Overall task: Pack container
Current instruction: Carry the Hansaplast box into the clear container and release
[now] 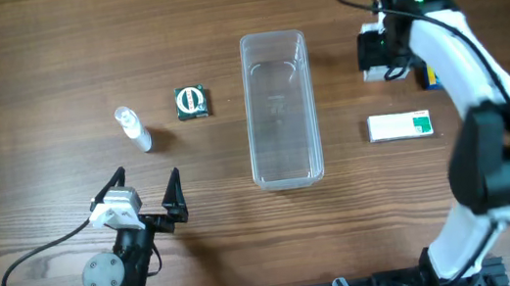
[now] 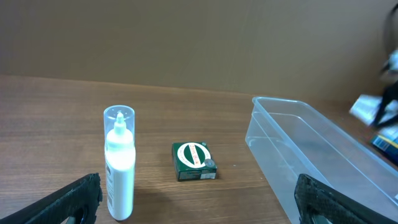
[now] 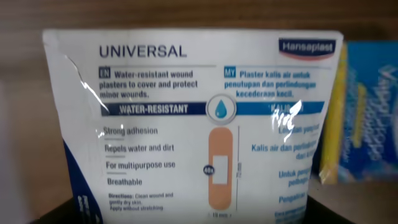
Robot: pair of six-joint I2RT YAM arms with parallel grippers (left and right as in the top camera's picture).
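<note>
Two hands: one on each arm, at opposite sides of the desk (image 1: 29, 74).
Left hand (image 1: 148, 189): low by the near edge, towards the left corner; its fingers stood wide apart with nothing between them.
Right hand (image 1: 381, 52): out towards the far right corner, just right of the container's far end. Only dark slivers of its fingers showed at the bottom corners of the wrist view, so I could not tell whether it was gripping or apart.
Container (image 1: 289, 173): lay in the middle of the desk, long axis running from the near edge to the far edge, upright, with nothing in it.
Plaster packet (image 3: 199, 124): white and blue, printed "Universal" and "Water-resistant"; it filled the right wrist view, right in front of that hand.
Blue box (image 3: 367, 112): just beside the packet, on its right.
White-and-green box (image 1: 400, 126): flat on the desk, right of the container and nearer than the right hand.
Small green box (image 1: 192, 102): left of the container, apart from it.
Bottle (image 1: 133, 129): white with a clear cap, left of the small green box, towards the left edge.
</note>
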